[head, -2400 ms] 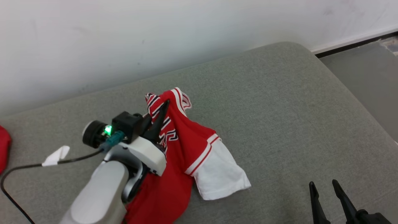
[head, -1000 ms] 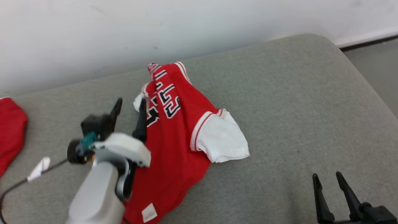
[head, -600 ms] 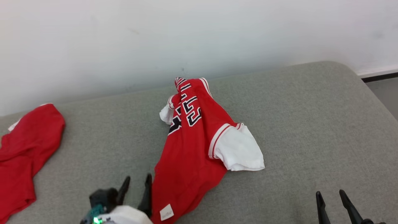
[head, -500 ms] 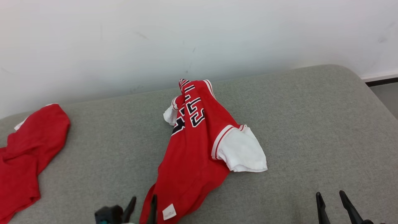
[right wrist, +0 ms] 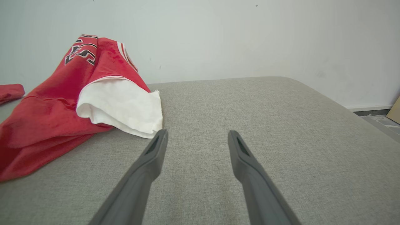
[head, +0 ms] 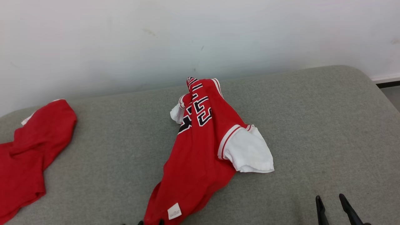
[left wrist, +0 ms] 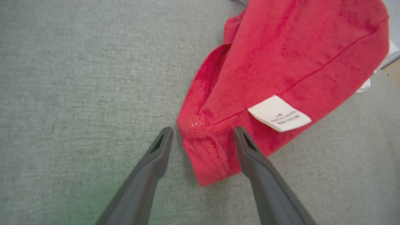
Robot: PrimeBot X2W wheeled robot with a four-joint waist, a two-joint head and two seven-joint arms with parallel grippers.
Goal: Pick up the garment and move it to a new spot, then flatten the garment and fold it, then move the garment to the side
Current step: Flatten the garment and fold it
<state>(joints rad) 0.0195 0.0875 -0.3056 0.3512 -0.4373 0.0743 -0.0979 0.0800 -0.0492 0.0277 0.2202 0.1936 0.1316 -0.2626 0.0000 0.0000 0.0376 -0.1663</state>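
Pulled back from collar to hem of garment (head: 203,147): left gripper (left wrist: 201,132), jaws spread, hem corner between them, unclamped; garment crumpled on cushion (head: 312,109); right gripper (right wrist: 197,134) spread, empty, near white sleeve (right wrist: 125,106)

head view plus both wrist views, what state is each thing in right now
jersey: crumpled on the grey cushion, not flattened or folded, not gripped
white sleeve: sticking out from the red body, resting on the cushion
care label: turned outward, near the hem
second red garment: rumpled at the cushion's left end
left gripper: open, fingers either side of the jersey's hem corner
right gripper: open, empty, above bare cushion
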